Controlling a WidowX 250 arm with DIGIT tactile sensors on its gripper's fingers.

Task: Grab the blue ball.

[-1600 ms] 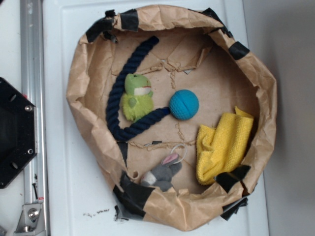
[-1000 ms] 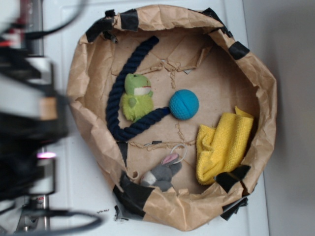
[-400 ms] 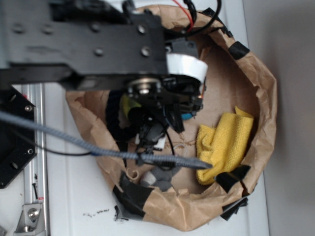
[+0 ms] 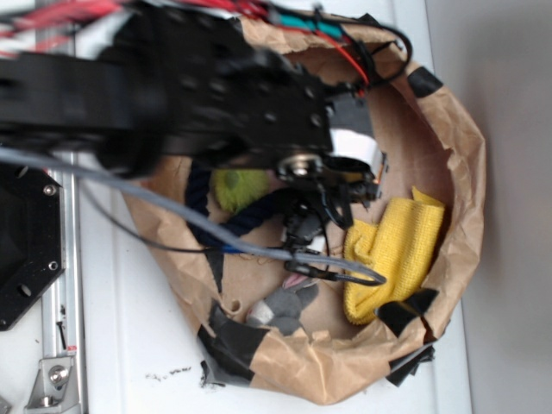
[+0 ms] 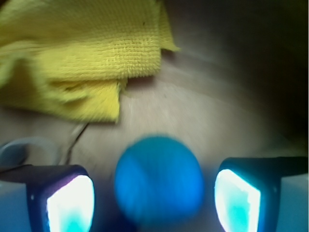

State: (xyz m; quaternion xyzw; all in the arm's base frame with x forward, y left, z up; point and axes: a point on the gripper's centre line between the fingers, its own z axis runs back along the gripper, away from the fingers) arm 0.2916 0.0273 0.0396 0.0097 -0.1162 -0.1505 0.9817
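Wrist view: gripper jaws spread wide, blue ball sitting between the two fingers, not clearly touched by either. Ball rests on brown paper floor, blurred. Yellow cloth lies just beyond the ball, upper left, apart from it. Exterior view: black arm and cables cover the middle of the paper basket, hiding the ball. Green plush toy and navy rope partly visible left of the gripper; grey bunny toy near the bottom rim.

Blue ball: round, blurred, on brown paper w/ yellow cloth nearby.
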